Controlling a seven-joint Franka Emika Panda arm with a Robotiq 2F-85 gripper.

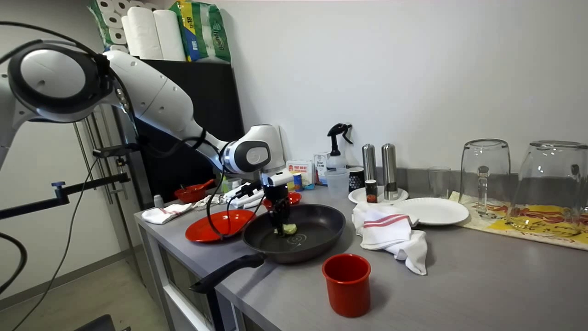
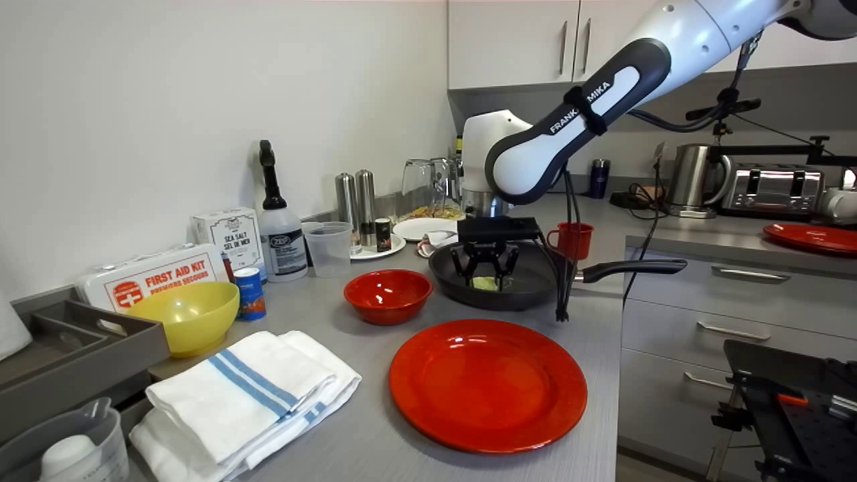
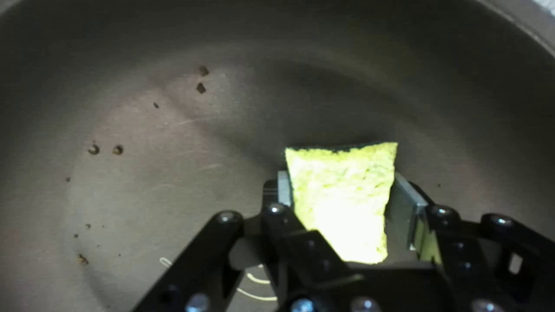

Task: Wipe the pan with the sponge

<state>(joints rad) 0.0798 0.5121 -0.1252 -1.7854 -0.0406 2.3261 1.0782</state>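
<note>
The wide black pan (image 1: 324,225) rests on the grey counter, seen in both exterior views. Over its inner floor, my gripper (image 3: 342,190) points down, shut on the yellow-green sponge (image 3: 347,212). In the wrist view one finger pad (image 3: 284,188) presses the sponge's left side; the other stands at its right, with a gap showing lower down. In an exterior view the sponge (image 2: 485,284) sits low inside the pan; whether it touches the floor I cannot tell. Dark crumbs (image 3: 118,150) lie scattered on the pan's floor at the left of the wrist view.
The pan's handle (image 1: 229,271) juts past the counter's front edge. Close to the pan are a red mug (image 1: 347,287), a crumpled white cloth (image 1: 390,225), a red bowl (image 2: 388,298) and a red plate (image 2: 489,385). Black cables (image 2: 566,268) hang from the arm beside the pan.
</note>
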